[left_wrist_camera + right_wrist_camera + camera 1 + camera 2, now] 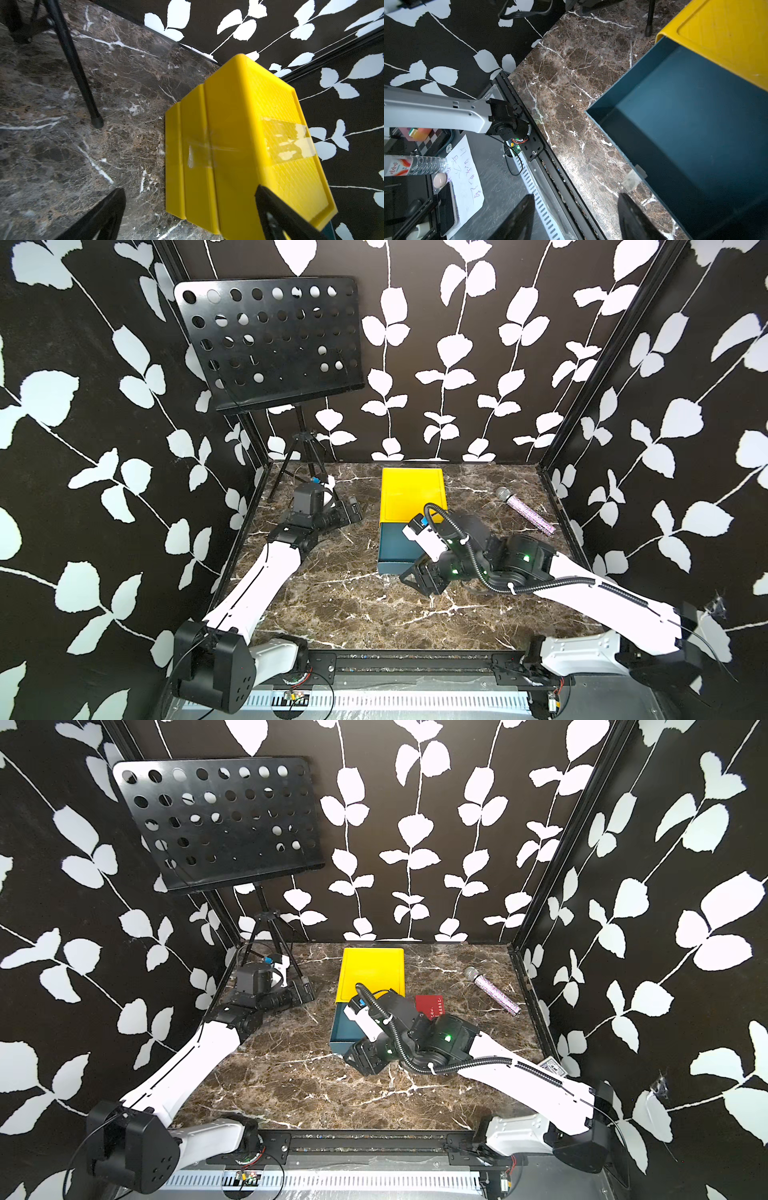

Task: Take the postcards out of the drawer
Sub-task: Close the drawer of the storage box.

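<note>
A red postcard [430, 1005] lies on the worktop [332, 1094] just beside the pulled-out blue drawer [695, 135], half hidden by the right arm [519, 1065]. The left gripper [190, 189] and right gripper [575, 195] both have their fingers apart, holding nothing.

1 red postcard [430, 1005], 1 yellow box [413, 493] w/ 1 teal drawer [395, 549], 1 mic [525, 510], 1 music stand [270, 339].

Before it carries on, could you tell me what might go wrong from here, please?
1. The open right hand hovers near the front corner of the teal drawer; a careless move might knock it.
2. The red postcard lies beside the drawer, partly hidden by the right arm, which could sweep it off.
</note>
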